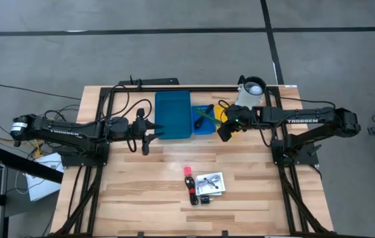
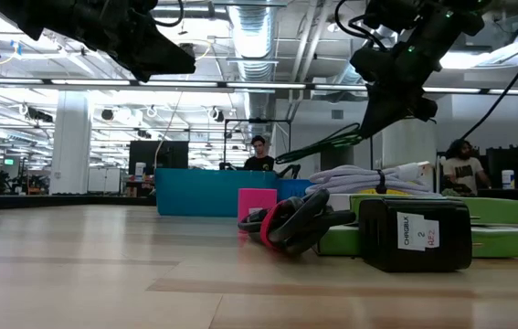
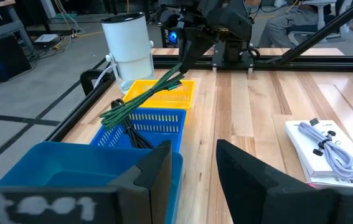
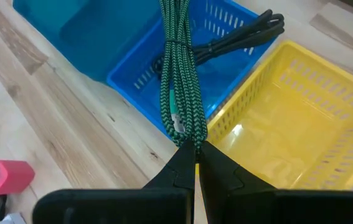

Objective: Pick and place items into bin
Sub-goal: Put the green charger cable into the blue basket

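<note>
Right end effector [image 4: 195, 163] pinching the green cable [image 4: 179, 81], bundle dangling over blue basket [image 4: 132, 78] beside yellow basket [image 4: 301, 118]. Risk: loose end snags the rim, spills outside. Left end effector [image 3: 192, 168] half-spread, holding nothing.

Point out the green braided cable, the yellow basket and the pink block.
green braided cable [image 4: 179, 93], right wrist view, middle of the bundle
yellow basket [image 4: 301, 134], right wrist view, its floor
pink block [image 4: 5, 176], right wrist view, top face
</note>
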Action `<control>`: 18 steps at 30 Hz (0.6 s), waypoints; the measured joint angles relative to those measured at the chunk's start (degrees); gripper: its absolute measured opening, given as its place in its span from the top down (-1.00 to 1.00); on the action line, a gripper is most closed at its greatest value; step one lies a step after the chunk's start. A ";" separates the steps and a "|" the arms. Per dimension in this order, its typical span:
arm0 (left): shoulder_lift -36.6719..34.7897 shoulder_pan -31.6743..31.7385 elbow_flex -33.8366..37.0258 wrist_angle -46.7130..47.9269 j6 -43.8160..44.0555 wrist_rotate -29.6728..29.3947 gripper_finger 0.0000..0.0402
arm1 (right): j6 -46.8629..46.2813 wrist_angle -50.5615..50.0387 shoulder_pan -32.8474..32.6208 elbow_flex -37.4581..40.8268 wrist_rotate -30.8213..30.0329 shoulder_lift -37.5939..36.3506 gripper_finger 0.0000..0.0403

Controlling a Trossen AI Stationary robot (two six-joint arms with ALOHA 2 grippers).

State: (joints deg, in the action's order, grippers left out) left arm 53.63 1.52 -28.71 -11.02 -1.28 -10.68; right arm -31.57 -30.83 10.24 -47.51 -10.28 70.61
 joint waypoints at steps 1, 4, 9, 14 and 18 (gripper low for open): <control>0.00 0.02 0.00 0.01 0.00 -0.02 0.42 | 0.00 0.06 0.03 0.00 0.00 0.00 0.99; 0.00 0.00 0.00 0.00 0.00 -0.02 0.42 | 0.04 0.74 0.56 0.00 0.04 0.00 0.99; 0.00 0.02 0.00 0.00 0.00 -0.02 0.42 | 0.37 1.95 1.67 0.00 0.02 0.00 0.99; 0.00 0.01 0.00 0.00 0.00 -0.01 0.42 | 0.55 2.87 2.29 0.00 -0.09 2.06 0.99; 0.00 0.02 0.00 0.13 0.00 -0.06 0.42 | 1.43 4.62 1.93 -0.09 0.09 5.93 0.99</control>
State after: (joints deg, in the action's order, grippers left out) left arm 53.63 1.54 -28.71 -10.90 -1.28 -10.74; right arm -30.14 -26.21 12.17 -47.59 -10.20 76.54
